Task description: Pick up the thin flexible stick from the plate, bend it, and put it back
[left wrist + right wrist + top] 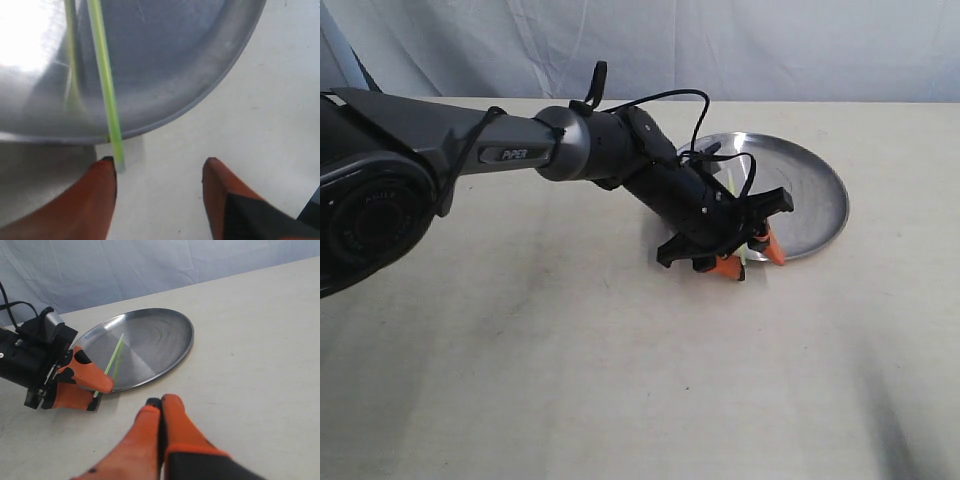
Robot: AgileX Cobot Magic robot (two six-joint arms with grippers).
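**Stick tip overhanging the plate's rim**

Your left gripper (159,165) stands spread at the rim of the plate (220,85). The thin flexible stick (106,75) lies on the plate, its tip overhanging beside one fingertip; contact is unclear and the far end is cut off. Your right gripper (160,402), well away from the plate, is closed and empty.
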